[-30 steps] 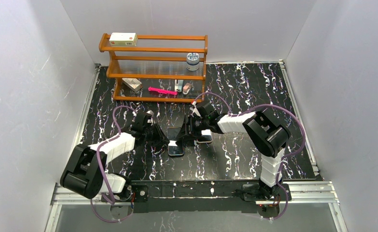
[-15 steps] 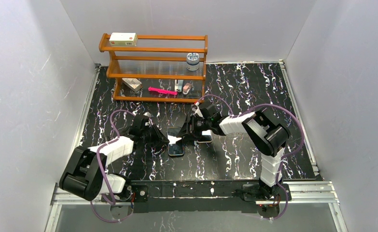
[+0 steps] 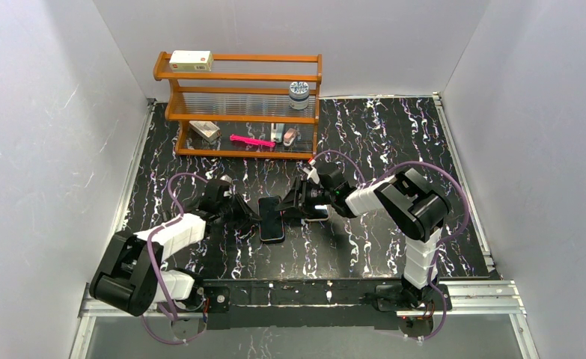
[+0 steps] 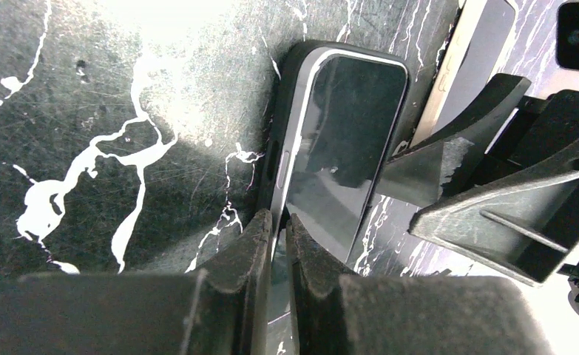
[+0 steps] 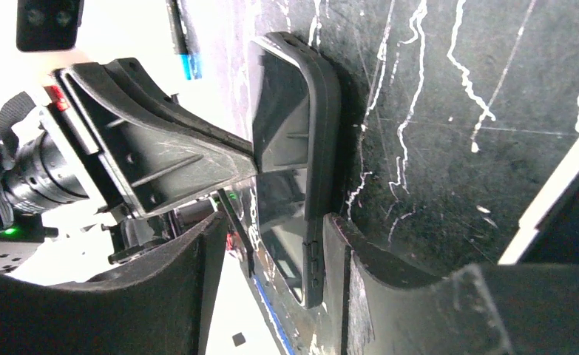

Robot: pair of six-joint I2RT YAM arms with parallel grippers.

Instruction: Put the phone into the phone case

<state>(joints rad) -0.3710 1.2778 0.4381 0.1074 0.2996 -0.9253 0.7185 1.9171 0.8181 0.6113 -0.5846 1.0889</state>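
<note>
The phone (image 4: 345, 140), with a dark glossy screen and a silvery edge, lies partly in the black phone case (image 4: 286, 81), whose rim shows along its left side. My left gripper (image 4: 277, 218) is pinched shut on the phone's silvery side edge. In the right wrist view the case (image 5: 322, 126) wraps the tilted phone (image 5: 279, 111). My right gripper (image 5: 275, 222) is open, its jaws straddling the near end, the right finger (image 5: 360, 251) against the case's side. In the top view the phone (image 3: 272, 229) lies between the left gripper (image 3: 251, 215) and the right gripper (image 3: 291, 206).
A second phone (image 4: 469, 63) with a pinkish-gold rim lies just beyond the case, under my right wrist (image 3: 318, 214). A wooden rack (image 3: 237, 112) with small items stands at the back left. White walls enclose the black marbled table (image 3: 394, 134).
My right wrist has turned a little and my left gripper has stayed in place. The phone and case stay in about the same place.
</note>
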